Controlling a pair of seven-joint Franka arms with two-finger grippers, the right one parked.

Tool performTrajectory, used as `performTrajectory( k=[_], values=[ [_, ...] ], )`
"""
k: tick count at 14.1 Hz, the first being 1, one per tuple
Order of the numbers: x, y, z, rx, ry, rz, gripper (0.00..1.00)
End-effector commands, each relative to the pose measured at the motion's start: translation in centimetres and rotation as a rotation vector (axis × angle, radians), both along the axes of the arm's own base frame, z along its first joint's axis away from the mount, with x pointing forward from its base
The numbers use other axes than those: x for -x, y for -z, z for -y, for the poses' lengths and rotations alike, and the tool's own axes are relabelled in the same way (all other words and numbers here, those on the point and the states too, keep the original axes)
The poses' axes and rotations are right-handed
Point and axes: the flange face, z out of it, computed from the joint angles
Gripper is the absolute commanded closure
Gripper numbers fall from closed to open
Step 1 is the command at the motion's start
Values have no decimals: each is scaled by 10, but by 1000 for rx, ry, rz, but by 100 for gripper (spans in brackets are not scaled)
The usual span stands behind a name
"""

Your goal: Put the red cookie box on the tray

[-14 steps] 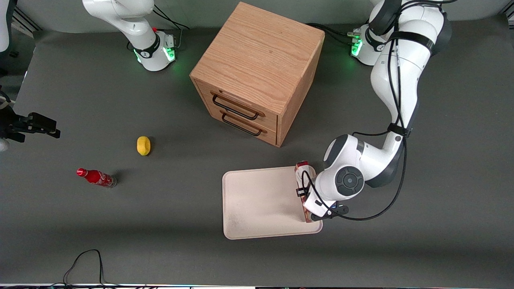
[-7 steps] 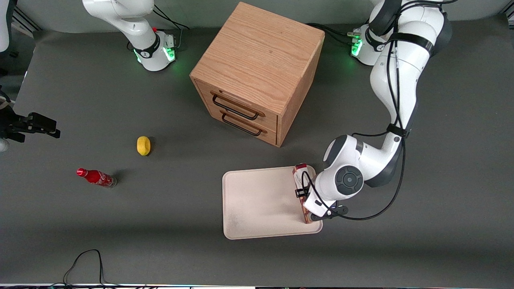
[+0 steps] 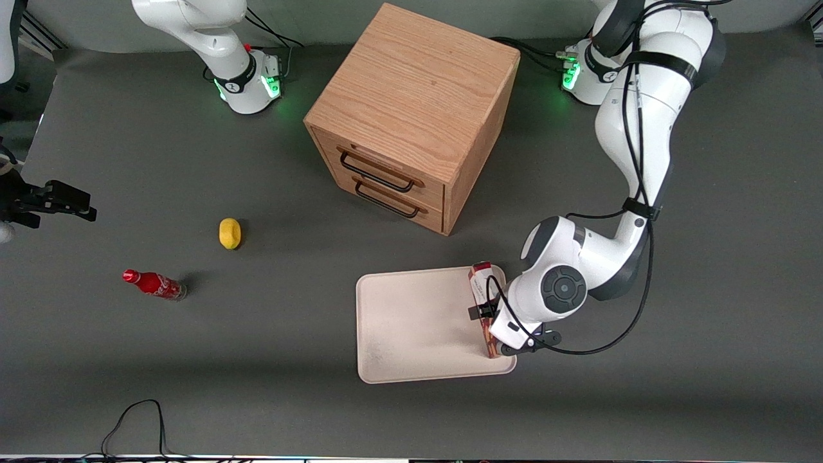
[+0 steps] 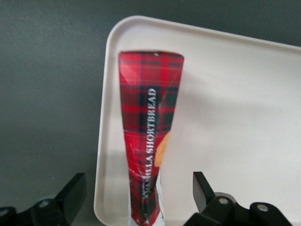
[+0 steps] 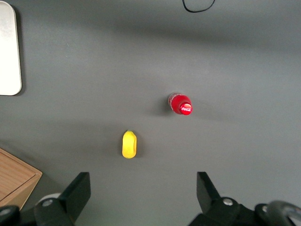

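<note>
Gripper point(image 4: 139, 197) hangs over the tray's point(image 4: 225, 113) edge toward the working arm's end of the desk point(image 3: 707, 360), jaws spread wide and released, one finger point(image 4: 70, 193) out over the desk just past the rim, the other point(image 4: 203, 190) above the tray floor. Red cookie box point(image 4: 148, 132) stands on a narrow edge between the jaws, clear gaps on both sides, touching neither (tartan print, lettering along the upper face). Front view: the box point(image 3: 481, 283) stands on the tray point(image 3: 411, 321) just inside that same rim, partly hidden under the wrist. Count: one cookie box, one tray, one wooden drawer cabinet point(image 3: 411, 116) with two drawers, one yellow lemon-like object point(image 3: 229, 233), one red soda bottle point(image 3: 153, 284), the last two toward the parked arm's end. Left arm reaches from its base down toward the front camera, elbow bent, wrist pointing straight down over the tray edge.
</note>
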Motion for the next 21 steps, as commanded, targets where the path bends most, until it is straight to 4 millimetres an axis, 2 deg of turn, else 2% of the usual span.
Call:
performTrajectory(
  k=[1,3,4,6,9,11,13,15,16,17,21],
  values=[
    [2,-39,-24,-29,31,-17,0],
    [5,-80,-51,-54,29,-49,0],
    [13,-103,-58,-67,31,-51,0],
    [31,-146,-88,-89,10,-38,0],
    [57,-198,-141,-131,31,-67,0],
    [66,-233,-190,-148,27,-99,0],
    [79,-258,-225,-164,59,-129,0],
    [92,-290,-279,-171,85,-117,0],
    [101,-303,-298,-126,86,-102,0],
    [109,-311,-327,-104,51,-93,0],
    [157,-335,-385,-109,31,-87,0]
  ],
)
